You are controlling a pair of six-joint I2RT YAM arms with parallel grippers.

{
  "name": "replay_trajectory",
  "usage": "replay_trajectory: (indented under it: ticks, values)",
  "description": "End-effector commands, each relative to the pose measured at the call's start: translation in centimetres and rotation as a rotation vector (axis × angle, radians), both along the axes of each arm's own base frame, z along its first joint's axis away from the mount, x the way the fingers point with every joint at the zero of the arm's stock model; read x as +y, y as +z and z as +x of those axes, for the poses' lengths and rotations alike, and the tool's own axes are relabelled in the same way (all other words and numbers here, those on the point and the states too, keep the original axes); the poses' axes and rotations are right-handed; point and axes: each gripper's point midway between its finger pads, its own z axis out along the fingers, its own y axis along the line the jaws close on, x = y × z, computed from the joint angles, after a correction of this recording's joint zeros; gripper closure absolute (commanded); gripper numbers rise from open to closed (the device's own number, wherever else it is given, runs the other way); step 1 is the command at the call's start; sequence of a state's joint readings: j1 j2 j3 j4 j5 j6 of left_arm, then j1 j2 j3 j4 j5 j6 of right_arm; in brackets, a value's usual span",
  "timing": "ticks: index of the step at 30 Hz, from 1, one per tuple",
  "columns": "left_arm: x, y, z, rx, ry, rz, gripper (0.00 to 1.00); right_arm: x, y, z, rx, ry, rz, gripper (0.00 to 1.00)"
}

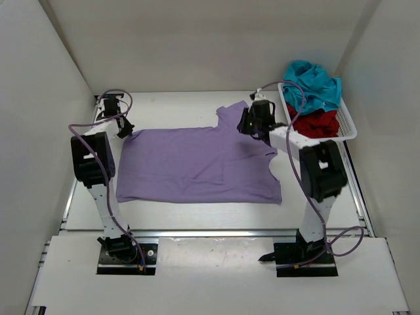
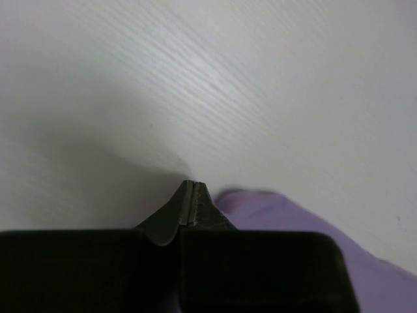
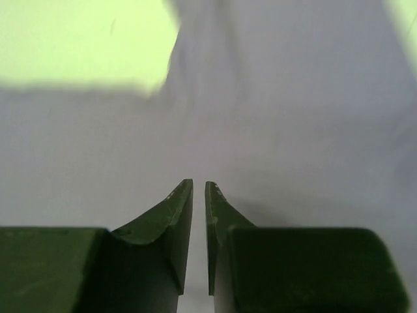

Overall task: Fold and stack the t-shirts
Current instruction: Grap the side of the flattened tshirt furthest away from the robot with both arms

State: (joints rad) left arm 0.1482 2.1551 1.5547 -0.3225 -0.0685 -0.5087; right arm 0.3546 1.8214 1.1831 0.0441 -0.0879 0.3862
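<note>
Lavender shirt (image 1: 197,164) lies flat mid-bench (image 1: 177,108). It's soft, light and will drape, so we'd pinch corners or hem. Left fingers (image 2: 182,208) are pressed together just beside its far-left corner, no cloth visibly between. Right fingers (image 3: 176,208) are slightly parted and empty over its far-right part. Basket (image 1: 346,134) holds the teal shirt (image 1: 315,82) and dark red shirt (image 1: 316,123).

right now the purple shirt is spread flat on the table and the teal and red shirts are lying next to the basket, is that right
Not quite. The teal shirt and the red shirt lie inside the white basket, not next to it, as the top external view shows. The purple shirt is indeed spread flat on the table.
</note>
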Motion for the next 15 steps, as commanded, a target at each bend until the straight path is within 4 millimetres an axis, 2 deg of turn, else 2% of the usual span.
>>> replay_trajectory:
  ticks: [1, 2, 4, 5, 7, 8, 9, 10, 11, 12, 13, 14, 15]
  values:
    - [-2.3, 6.3, 0.7, -0.187, -0.012, -0.063, 1.0, -3.3, -1.0, 6.8, -0.017, -0.097, -0.104, 0.87]
    - [-2.1, 6.3, 0.6, -0.19, -0.005, -0.064, 1.0, -3.6, 1.3, 9.3, -0.067, -0.109, -0.102, 0.88]
    - [-3.3, 6.6, 0.6, -0.191, -0.035, -0.066, 1.0, -4.2, 0.8, 13.1, -0.04, -0.137, -0.144, 0.85]
    - [-3.0, 6.6, 0.6, -0.195, -0.029, -0.058, 1.0, -4.9, 0.4, 14.0, -0.027, -0.147, -0.157, 0.83]
    - [-3.1, 6.2, 0.2, -0.19, -0.028, -0.075, 1.0, -5.6, -0.2, 16.9, 0.005, -0.163, -0.199, 0.74]
    - [-2.9, 5.9, 0.1, -0.185, -0.023, -0.071, 1.0, -5.9, -4.3, 16.4, 0.11, -0.147, -0.233, 0.71]
    - [-3.1, 6.2, 0.3, -0.198, -0.026, -0.07, 1.0, -6.0, -0.7, 18.9, 0.026, -0.158, -0.202, 0.65]
    - [-2.8, 5.7, 0.1, -0.187, -0.017, -0.073, 1.0, -5.5, -0.5, 20.1, 0.01, -0.151, -0.19, 0.58]
    - [-2.9, 5.6, 0.0, -0.185, -0.026, -0.087, 1.0, -5.8, -3.4, 20.2, 0.055, -0.144, -0.196, 0.53]
    - [-3.0, 5.6, 0.1, -0.19, -0.025, -0.09, 1.0, -6.7, -2.4, 21.0, 0.03, -0.179, -0.167, 0.53]
    - [-3.4, 5.4, 0.0, -0.186, -0.031, -0.105, 1.0, -6.1, -1.2, 21.2, 0.014, -0.133, -0.083, 0.52]
    - [-3.3, 5.4, -0.1, -0.184, -0.027, -0.103, 1.0, -5.8, -3.9, 20.0, 0.079, -0.122, -0.074, 0.49]
    - [-3.4, 5.3, 0.0, -0.188, -0.027, -0.102, 1.0, -6.4, -4.3, 19.9, 0.092, -0.138, -0.043, 0.47]
